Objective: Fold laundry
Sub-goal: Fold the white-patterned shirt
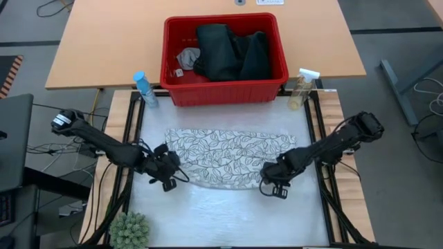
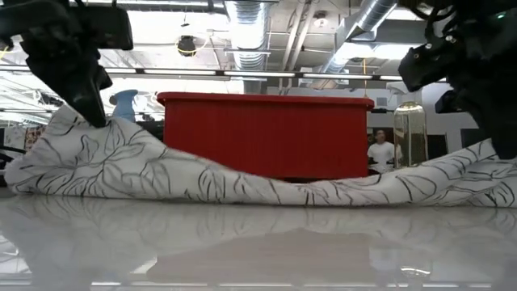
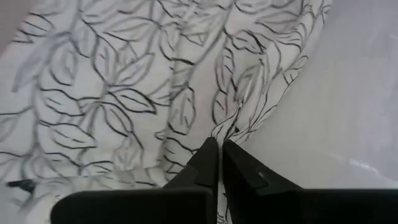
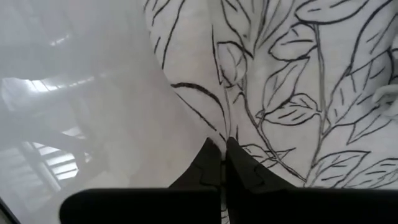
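Observation:
The white cloth with grey leaf print [image 1: 221, 155] lies spread across the middle of the table. Its near edge is raised at both ends, and its middle [image 2: 266, 190] sags onto the tabletop. My left gripper [image 1: 168, 181] is shut on the cloth's near left end. My right gripper [image 1: 271, 188] is shut on its near right end. The dark jeans [image 1: 232, 52] and a small grey cloth [image 1: 188, 57] lie in the red basket [image 1: 225, 93] at the far side. My left gripper [image 3: 219, 142] pinches the cloth's near edge [image 3: 221, 127] at its left end between two fingers, slanting down from the left. How many layers it has does not show. That end [image 2: 73, 129] is lifted and the cloth slopes down to the table. My right gripper [image 4: 221, 142] pinches the cloth's near edge [image 4: 227, 132] at its right end between two fingers, pointing down from above. How many layers it has does not show. That end [image 2: 485, 153] is raised and the cloth runs slack toward the middle.
A blue spray bottle [image 1: 145, 88] stands at the far left and a clear spray bottle [image 1: 302, 86] at the far right. A small green plant [image 1: 129, 229] sits at the near left corner. Bare white tabletop [image 1: 221, 214] lies near the front edge.

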Robot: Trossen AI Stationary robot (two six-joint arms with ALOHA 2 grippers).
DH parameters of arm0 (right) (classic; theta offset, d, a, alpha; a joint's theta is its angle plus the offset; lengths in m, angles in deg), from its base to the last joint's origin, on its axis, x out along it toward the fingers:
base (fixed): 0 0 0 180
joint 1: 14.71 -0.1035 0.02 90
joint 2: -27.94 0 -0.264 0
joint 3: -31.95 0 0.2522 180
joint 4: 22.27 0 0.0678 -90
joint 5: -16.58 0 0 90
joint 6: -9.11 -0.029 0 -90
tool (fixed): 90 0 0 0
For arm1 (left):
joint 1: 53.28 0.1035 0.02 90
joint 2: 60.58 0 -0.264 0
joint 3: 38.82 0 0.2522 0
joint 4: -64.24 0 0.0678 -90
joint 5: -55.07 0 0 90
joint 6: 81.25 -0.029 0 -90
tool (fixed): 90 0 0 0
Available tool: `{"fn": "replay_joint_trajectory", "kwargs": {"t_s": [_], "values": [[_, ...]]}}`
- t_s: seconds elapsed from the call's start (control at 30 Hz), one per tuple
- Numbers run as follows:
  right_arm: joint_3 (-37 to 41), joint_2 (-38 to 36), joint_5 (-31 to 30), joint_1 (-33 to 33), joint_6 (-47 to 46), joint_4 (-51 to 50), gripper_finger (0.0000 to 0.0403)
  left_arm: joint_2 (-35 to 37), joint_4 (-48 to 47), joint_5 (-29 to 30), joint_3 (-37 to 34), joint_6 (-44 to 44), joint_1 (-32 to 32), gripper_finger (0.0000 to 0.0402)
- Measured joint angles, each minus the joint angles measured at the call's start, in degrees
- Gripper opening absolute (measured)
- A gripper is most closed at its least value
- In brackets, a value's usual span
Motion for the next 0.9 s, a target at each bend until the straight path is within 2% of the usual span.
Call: {"fn": "replay_joint_trajectory", "kwargs": {"t_s": [0.33, 0.67, 0.9], "values": [[0.03, -0.30, 0.80, 5.91, 5.15, -1.57, 0.0023, 2.48, -2.54, 2.79, 0.02, -3.88, 5.16, 0.0000], [0.04, -7.07, 0.30, 12.03, 6.67, -7.68, 0.0023, 2.46, -2.63, 2.51, 0.02, -9.96, 11.16, 0.0000], [0.02, -6.97, 0.35, 17.14, 11.05, -8.22, 0.0023, 2.98, -2.19, 3.79, 0.02, -12.73, 14.93, 0.0000]]}}
